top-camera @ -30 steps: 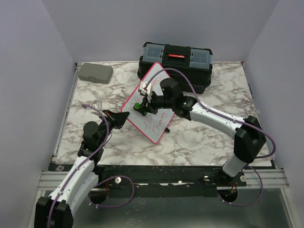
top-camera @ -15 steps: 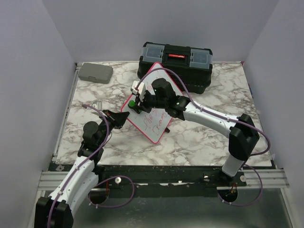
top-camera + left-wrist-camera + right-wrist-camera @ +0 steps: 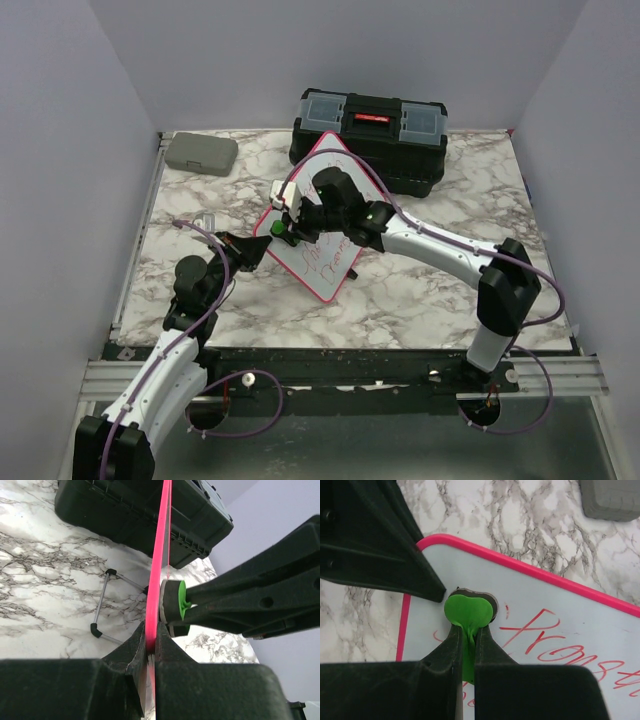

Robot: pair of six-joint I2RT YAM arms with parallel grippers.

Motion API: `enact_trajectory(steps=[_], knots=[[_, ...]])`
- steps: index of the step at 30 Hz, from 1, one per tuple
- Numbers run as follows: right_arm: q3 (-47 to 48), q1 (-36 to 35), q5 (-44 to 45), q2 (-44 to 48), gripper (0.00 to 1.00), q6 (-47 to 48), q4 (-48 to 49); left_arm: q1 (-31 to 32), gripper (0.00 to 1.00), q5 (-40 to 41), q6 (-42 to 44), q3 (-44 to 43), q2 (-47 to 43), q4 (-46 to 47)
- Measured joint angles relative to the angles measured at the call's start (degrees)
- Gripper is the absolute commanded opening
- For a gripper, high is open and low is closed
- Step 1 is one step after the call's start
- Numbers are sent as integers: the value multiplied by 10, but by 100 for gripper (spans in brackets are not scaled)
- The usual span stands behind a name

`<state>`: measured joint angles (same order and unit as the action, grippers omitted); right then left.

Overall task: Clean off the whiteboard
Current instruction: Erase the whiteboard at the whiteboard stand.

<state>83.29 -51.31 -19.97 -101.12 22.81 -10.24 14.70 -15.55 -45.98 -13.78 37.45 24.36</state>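
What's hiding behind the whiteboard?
A wire stand and a black toolbox are behind the whiteboard. The board covers part of the toolbox's front.

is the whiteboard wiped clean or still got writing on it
Still written on: red handwriting shows on the whiteboard, right of the green eraser.

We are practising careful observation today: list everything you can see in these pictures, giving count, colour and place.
whiteboard: one, white, pink frame, red writing, mid-table.
eraser: one, green grip, grey pad, against the whiteboard near its left corner.
toolbox: one, black, far edge behind the whiteboard.
case: one, grey, far left corner.
table: one, marbled white and grey.
left gripper: one, black, shut on the whiteboard's left corner.
right gripper: one, black, shut on the eraser.
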Motion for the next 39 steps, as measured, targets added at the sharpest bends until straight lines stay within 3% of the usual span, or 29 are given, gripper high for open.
enact_trajectory(steps=[6, 10, 21, 25, 31, 39], knots=[[-40, -6, 1, 14, 1, 11, 21, 0, 0, 0, 1, 0, 0, 0], [-72, -12, 49, 26, 1, -28, 72, -1, 0, 1, 1, 0, 0, 0], [-57, -14, 121, 18, 1, -130, 85, -4, 0, 0, 2, 0, 3, 0], [-52, 6, 66, 14, 1, -137, 79, -4, 0, -2, 2, 0, 4, 2], [-20, 35, -67, -6, 1, -66, 27, -4, 0, -7, 2, 0, 8, 8], [-63, 25, -76, 7, 1, -34, 32, -5, 0, -5, 2, 0, 6, 3]])
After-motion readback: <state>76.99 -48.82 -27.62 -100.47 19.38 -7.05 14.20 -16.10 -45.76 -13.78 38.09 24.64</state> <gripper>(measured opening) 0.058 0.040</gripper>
